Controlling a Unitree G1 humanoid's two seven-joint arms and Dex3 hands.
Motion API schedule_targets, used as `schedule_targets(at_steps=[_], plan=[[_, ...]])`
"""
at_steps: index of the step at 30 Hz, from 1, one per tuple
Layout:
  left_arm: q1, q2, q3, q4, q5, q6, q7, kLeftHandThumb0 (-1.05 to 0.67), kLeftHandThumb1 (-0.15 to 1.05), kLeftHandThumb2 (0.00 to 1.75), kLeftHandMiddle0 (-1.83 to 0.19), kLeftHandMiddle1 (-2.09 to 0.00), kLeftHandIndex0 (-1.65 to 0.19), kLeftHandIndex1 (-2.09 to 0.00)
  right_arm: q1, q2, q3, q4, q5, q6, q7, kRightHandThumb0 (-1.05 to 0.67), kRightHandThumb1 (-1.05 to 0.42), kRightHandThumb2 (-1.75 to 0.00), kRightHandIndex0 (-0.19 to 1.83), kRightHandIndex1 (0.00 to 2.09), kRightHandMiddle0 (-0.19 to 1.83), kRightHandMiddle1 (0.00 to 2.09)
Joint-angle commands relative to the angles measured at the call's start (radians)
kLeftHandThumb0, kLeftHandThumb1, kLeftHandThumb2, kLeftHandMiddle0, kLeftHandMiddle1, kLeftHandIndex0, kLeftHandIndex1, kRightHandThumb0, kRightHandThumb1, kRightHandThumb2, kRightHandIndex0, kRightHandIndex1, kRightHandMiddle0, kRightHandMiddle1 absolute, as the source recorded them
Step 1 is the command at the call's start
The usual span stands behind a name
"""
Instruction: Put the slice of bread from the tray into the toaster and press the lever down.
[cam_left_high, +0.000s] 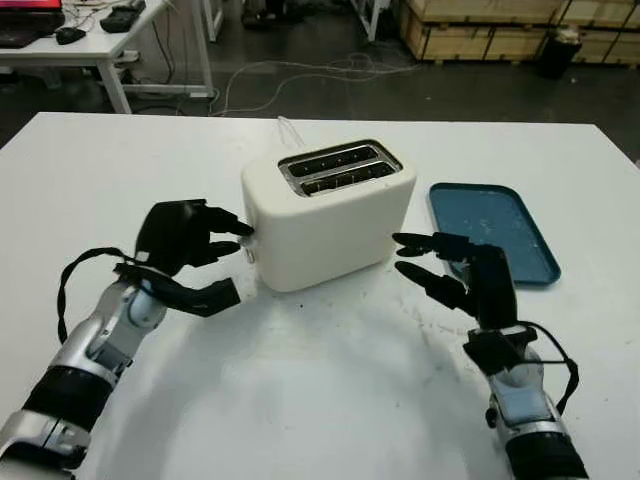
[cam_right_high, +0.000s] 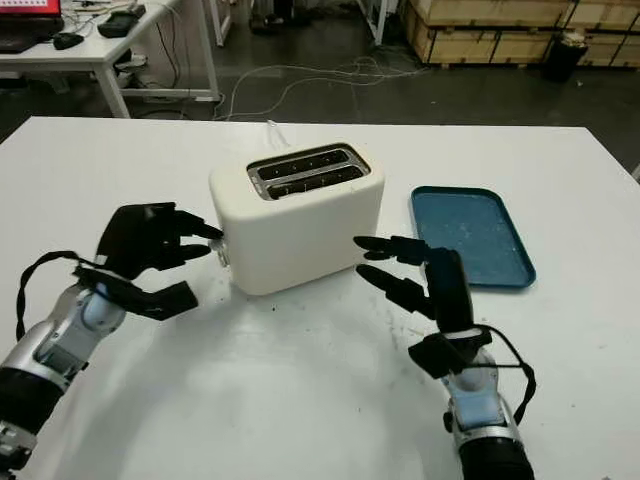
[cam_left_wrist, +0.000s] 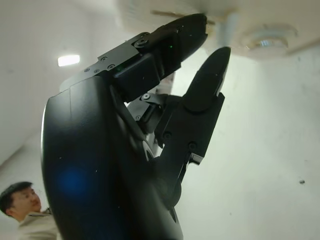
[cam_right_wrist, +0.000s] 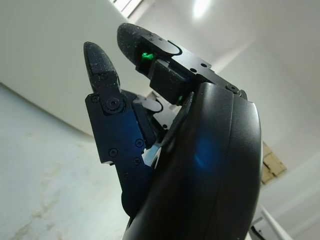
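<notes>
Reaching at the toaster (cam_left_high: 328, 215), the left robot hand (cam_left_high: 190, 245) touches its lever (cam_left_high: 247, 246), nearly closed. Lever looks stiff; push its top. Right robot hand (cam_left_high: 450, 270) waits open beside it.

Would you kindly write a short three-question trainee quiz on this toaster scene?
1. True or false: the blue tray holds a bread slice.
2. Which hand has its fingertips at the lever end of the white toaster? A) left hand B) right hand
3. Fill in: the tray lies on the toaster's ____ side.

Key: 1 false; 2 A; 3 right.
</notes>
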Motion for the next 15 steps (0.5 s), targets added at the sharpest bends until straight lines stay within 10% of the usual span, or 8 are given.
schedule_targets(at_steps=[1,15], plan=[[-0.004,-0.016,0.037,-0.077,-0.022,-0.021,-0.008,-0.35,0.83,0.0,-0.83,-1.51,-1.28,-0.01,-0.024,-0.01,-0.01,0.011,0.023,0.023,0.011,-0.38,-0.79,0.0,0.88,0.66,1.04,0.0],[0.062,-0.006,0.224,-0.278,-0.003,0.119,-0.066,-0.33,0.8,0.0,-0.81,-1.31,-1.25,-0.01,-0.166,-0.098,-0.071,0.032,0.15,0.152,0.161,-0.4,-0.79,-0.01,0.86,0.59,0.97,0.0]])
